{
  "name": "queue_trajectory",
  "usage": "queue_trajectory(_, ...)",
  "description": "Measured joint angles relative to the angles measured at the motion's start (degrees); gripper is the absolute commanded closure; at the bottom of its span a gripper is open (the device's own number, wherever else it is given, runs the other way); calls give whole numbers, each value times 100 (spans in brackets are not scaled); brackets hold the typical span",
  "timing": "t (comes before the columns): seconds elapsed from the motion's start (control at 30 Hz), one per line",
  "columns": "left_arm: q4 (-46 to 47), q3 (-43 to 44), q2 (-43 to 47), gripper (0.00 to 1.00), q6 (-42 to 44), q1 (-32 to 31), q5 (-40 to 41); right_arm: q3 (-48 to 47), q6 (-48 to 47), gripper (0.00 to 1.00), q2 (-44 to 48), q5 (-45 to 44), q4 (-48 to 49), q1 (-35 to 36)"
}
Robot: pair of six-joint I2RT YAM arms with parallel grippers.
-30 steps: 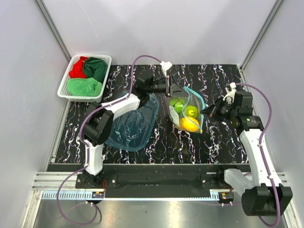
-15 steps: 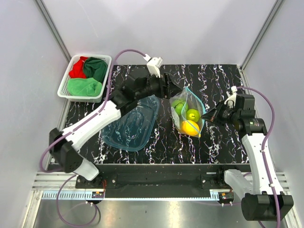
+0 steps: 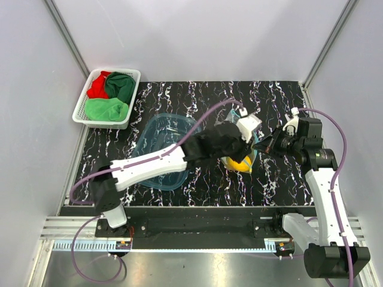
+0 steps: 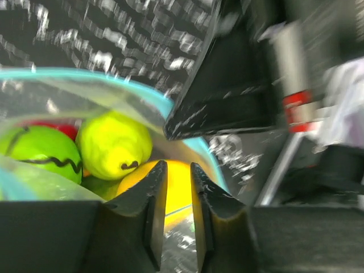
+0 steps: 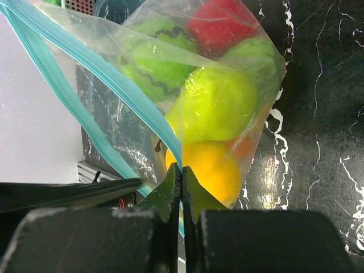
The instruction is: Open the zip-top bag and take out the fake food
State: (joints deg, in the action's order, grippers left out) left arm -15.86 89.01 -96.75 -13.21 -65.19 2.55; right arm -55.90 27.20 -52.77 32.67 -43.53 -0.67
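The zip-top bag (image 5: 108, 108), clear with a teal zip strip, hangs open from my right gripper (image 5: 181, 169), which is shut on its rim. In the overhead view that gripper (image 3: 263, 145) sits right of the bag (image 3: 250, 162). The fake food shows inside: a green striped piece (image 5: 151, 62), a red one (image 5: 219, 25), a yellow-green one (image 5: 219, 105) and an orange one (image 5: 222, 168). My left gripper (image 4: 177, 168) points into the mouth over the orange piece (image 4: 177, 182), its jaws a narrow gap apart with the bag's thin edge crossing between them. From above, my left gripper (image 3: 244, 145) covers most of the bag.
A translucent blue tub (image 3: 157, 149) lies left of the bag, partly under my left arm. A white basket (image 3: 78, 110) holding red and green cloths (image 3: 108, 107) sits at the back left. The right arm's black fingers (image 4: 222, 96) stand close to my left gripper.
My left gripper has moved forward and right from the back left edge of the bag and now reaches over its mouth, jaws narrowed. The right gripper has kept its hold in place.
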Motion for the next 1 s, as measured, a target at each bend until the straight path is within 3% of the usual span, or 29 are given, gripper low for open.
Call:
queue_trajectory(0.3, -420, 98, -380, 62, 417, -149, 1128, -24, -90, 100, 0, 131, -116, 0)
queue_trajectory(0.63, -428, 105, -442, 53, 485, -149, 1360, -79, -131, 100, 0, 151, -140, 0)
queue_trajectory(0.77, -437, 175, -599, 65, 476, -149, 1353, -79, -133, 100, 0, 151, -140, 0)
queue_trajectory(1.0, -505, 291, -741, 100, 442, -151, 1403, -79, -168, 100, 0, 131, -142, 0)
